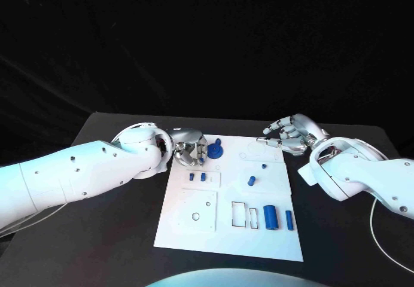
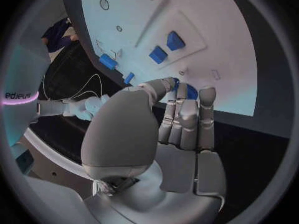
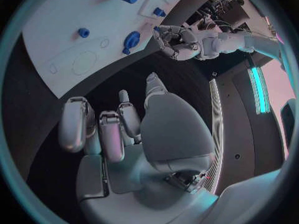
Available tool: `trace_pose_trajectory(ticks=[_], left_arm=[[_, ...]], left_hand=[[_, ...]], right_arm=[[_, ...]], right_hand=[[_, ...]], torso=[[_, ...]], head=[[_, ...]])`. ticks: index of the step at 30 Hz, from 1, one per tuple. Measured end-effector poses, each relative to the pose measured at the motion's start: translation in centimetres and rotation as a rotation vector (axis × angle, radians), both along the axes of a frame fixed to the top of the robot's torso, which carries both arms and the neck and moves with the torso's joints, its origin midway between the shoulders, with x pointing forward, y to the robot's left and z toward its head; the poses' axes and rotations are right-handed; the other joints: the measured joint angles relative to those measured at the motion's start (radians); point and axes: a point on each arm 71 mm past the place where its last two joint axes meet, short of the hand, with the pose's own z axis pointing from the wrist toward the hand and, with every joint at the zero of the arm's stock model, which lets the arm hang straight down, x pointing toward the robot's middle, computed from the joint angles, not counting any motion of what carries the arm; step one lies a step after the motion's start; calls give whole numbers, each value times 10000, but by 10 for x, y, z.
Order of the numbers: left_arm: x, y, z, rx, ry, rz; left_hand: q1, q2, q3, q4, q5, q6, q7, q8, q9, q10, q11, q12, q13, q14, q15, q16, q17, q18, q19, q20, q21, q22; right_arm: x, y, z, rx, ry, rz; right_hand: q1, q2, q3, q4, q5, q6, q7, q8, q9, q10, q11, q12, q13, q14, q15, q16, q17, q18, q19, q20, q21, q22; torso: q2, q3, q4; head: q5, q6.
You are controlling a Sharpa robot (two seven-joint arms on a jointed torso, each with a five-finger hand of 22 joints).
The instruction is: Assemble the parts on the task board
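Blue part (image 2: 189,91) touched by left hand (image 1: 188,150) fingertips; right hand (image 1: 292,135) spread, holding nothing.

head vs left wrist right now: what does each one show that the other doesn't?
Head only: the right hand held open above the task board's far right corner, and the large blue cylinder at the near end. Left wrist only: the left hand's fingertips right at the blue disc part. Both: the left hand, the board, and the two small blue blocks.
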Motion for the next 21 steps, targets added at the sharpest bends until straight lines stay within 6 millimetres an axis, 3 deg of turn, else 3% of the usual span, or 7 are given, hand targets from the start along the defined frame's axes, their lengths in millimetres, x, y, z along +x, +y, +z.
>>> trace_pose_trajectory(ticks=[21], left_arm=[[4, 2, -8, 305, 253, 115]], left_hand=[[3, -3, 0, 0, -1, -1, 0, -1, 3, -1, 1, -9, -1, 0, 0, 0, -44, 0, 0, 0, 0, 1]], right_arm=[[0, 0, 0, -11, -7, 1]], right_hand=[[0, 0, -28, -27, 0, 0, 0, 0, 7, 0, 0, 0, -2, 0, 0, 0, -3, 0, 0, 0, 0, 3]], torso=[[4, -2, -7]], head=[[11, -50]])
